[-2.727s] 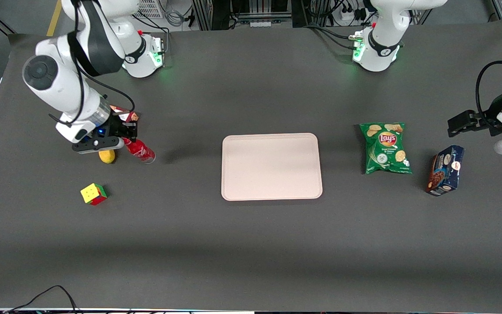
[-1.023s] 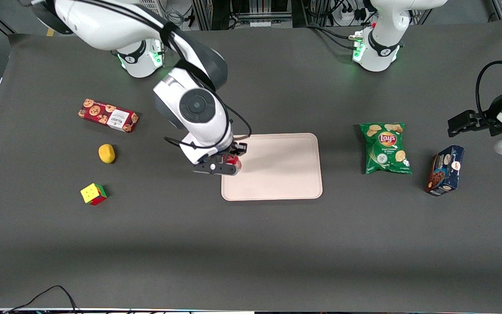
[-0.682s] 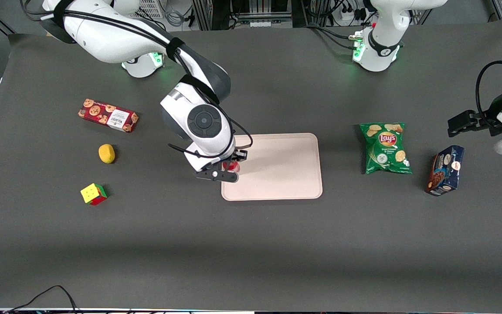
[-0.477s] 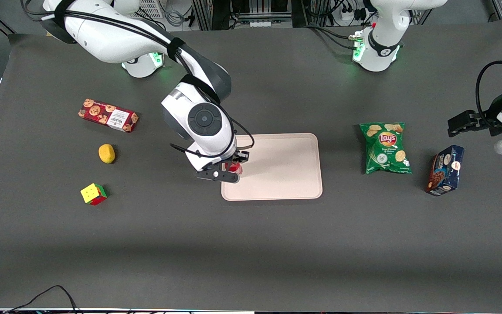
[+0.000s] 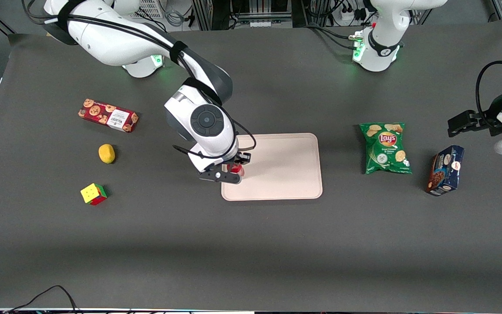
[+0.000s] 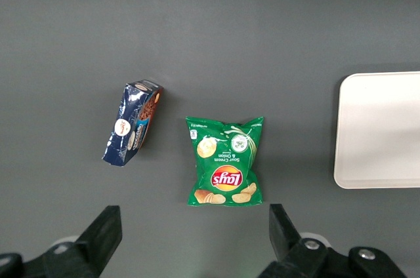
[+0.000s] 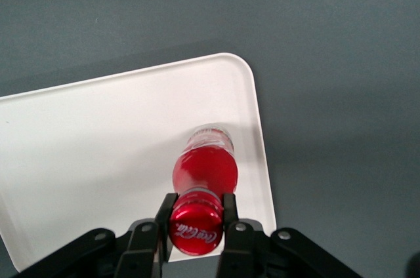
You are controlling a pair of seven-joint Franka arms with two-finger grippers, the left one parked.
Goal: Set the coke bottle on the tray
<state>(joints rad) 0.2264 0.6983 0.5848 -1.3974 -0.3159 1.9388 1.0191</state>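
Note:
The coke bottle [image 7: 205, 172] is a slim red bottle with a red cap bearing white script and a clear base. My gripper [image 7: 196, 219] is shut on its neck, one finger on each side of the cap. The bottle stands upright over the pale pinkish tray [image 7: 98, 140], near the tray's edge toward the working arm's end. In the front view the gripper [image 5: 232, 169] hangs over that same edge of the tray [image 5: 281, 170], and only a bit of the red coke bottle [image 5: 236, 169] shows under the wrist. Whether the base touches the tray I cannot tell.
Toward the working arm's end lie a red cookie box [image 5: 108, 115], a lemon [image 5: 106, 153] and a colour cube [image 5: 93, 194]. Toward the parked arm's end lie a green chip bag [image 5: 385, 148] and a dark blue box [image 5: 445, 170].
The arm carried the coke bottle from beside the lemon over to the tray. In the last second it shifted slightly farther over the tray's edge and sank a little.

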